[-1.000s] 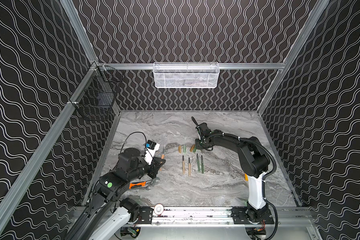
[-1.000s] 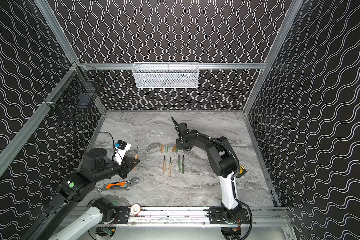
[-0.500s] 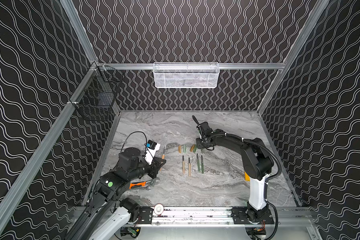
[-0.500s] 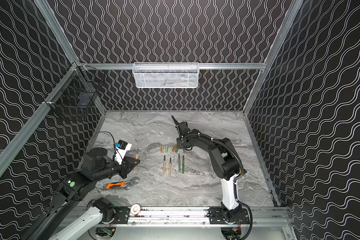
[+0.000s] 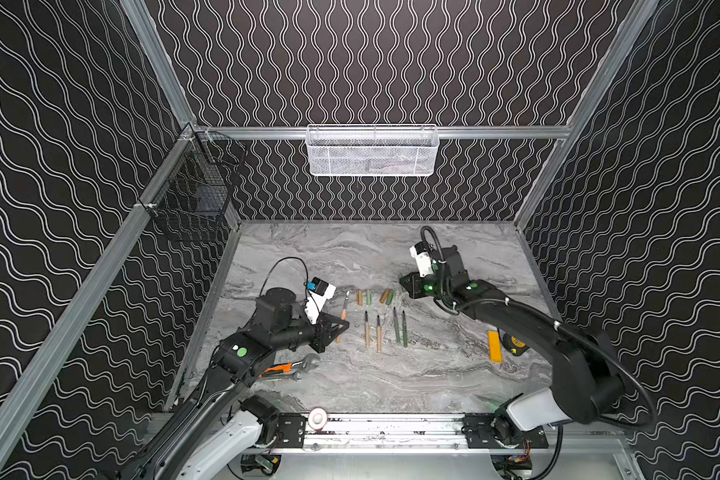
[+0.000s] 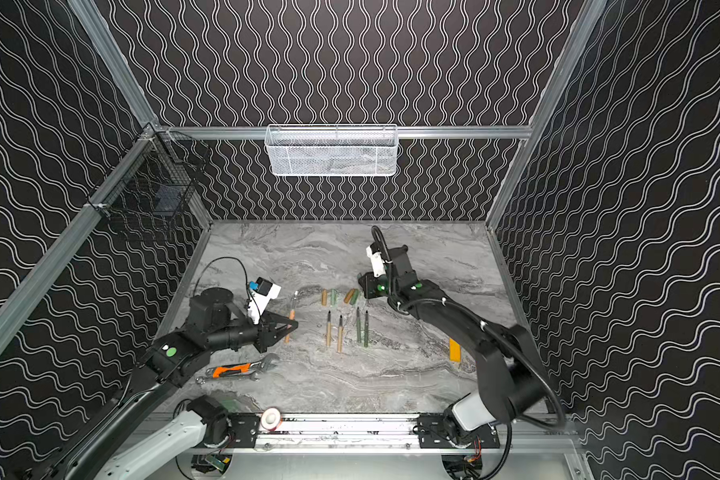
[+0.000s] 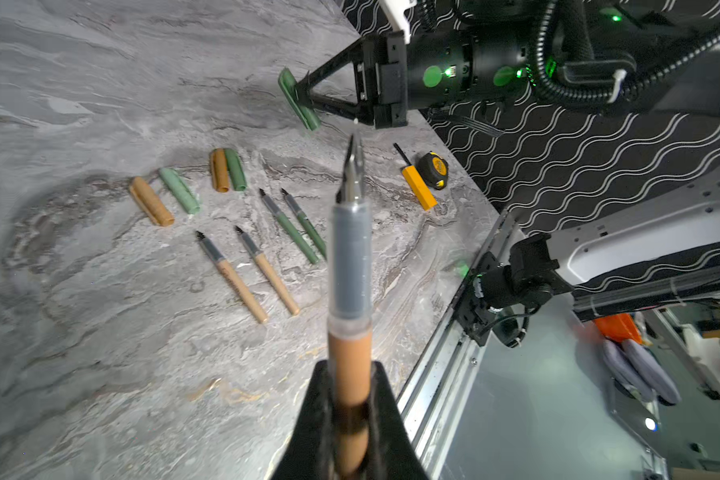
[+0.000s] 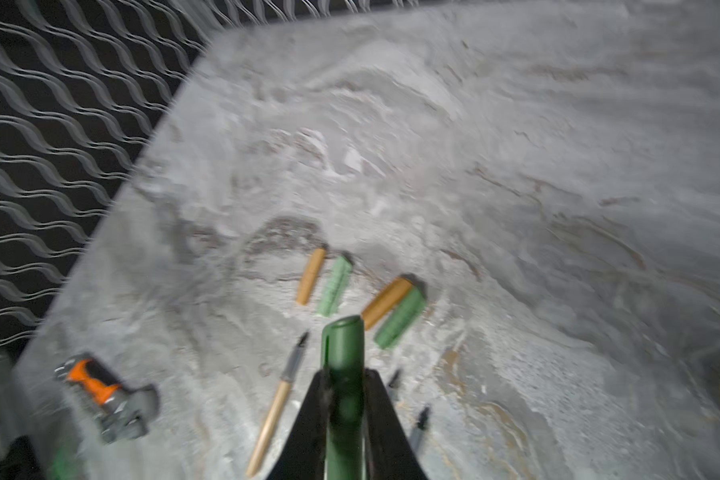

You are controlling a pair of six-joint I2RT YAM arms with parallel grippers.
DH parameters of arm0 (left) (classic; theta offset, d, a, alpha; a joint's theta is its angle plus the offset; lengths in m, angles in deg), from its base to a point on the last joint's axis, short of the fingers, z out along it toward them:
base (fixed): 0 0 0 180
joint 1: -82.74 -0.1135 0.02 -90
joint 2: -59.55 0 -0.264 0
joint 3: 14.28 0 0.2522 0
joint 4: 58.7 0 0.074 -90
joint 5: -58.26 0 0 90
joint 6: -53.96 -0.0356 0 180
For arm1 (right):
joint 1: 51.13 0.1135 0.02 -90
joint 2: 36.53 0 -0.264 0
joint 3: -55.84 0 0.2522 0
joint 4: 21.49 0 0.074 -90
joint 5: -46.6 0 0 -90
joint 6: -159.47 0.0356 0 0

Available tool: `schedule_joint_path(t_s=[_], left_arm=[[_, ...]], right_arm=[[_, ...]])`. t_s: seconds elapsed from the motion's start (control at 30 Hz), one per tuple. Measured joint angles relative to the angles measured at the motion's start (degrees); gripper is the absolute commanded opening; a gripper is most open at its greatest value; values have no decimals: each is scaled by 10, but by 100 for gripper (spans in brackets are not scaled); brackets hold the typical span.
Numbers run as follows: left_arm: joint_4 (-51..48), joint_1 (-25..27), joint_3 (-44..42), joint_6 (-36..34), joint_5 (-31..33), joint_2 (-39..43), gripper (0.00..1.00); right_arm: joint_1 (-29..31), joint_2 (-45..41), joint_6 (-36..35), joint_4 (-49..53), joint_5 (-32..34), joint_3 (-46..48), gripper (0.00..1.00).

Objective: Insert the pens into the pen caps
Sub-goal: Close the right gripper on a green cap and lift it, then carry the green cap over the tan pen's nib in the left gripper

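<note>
Between the left fingers [image 7: 316,415] sits a tan pen [image 7: 350,370].

Grey marble-patterned tabletop [image 5: 350,249] fills the floor of the cell, boxed in by black walls with white wavy lines [image 5: 371,62]. Up on the back rail hangs a white mesh metal basket [image 5: 372,151], and a black wire basket [image 5: 196,199] hangs on the left wall. Down at the front left lies an orange-handled steel adjustable wrench [image 5: 285,370], flat on the tabletop, seen in both top views [image 6: 235,370]. Over on the right lies a yellow-handled screwdriver, with a black-and-yellow tape measure [image 5: 516,345] just beside it; the left wrist view shows the pair [image 7: 419,188] close together. On the front aluminium rail [image 5: 391,428] sits a round white knob [image 5: 317,417].
</note>
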Motion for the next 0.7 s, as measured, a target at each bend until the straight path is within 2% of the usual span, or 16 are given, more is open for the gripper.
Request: schedule_joint_path(t_s=[0.13,0.33,0.5,0.7], left_arm=[[112,37,-48,50,-25,-16,0],[285,48,-124,111,-72,-39,0],[379,65,-147,130,-91,-53,0],[416,87,-150,132,-95,-52,0]], right_arm=[[-2,-69,43,-106,-80,74,18],[1,-134,131,-282,-157,145,18],[12,-147,191,-395,-180,165,18],[51,-120,221,-469,-178,151,18]])
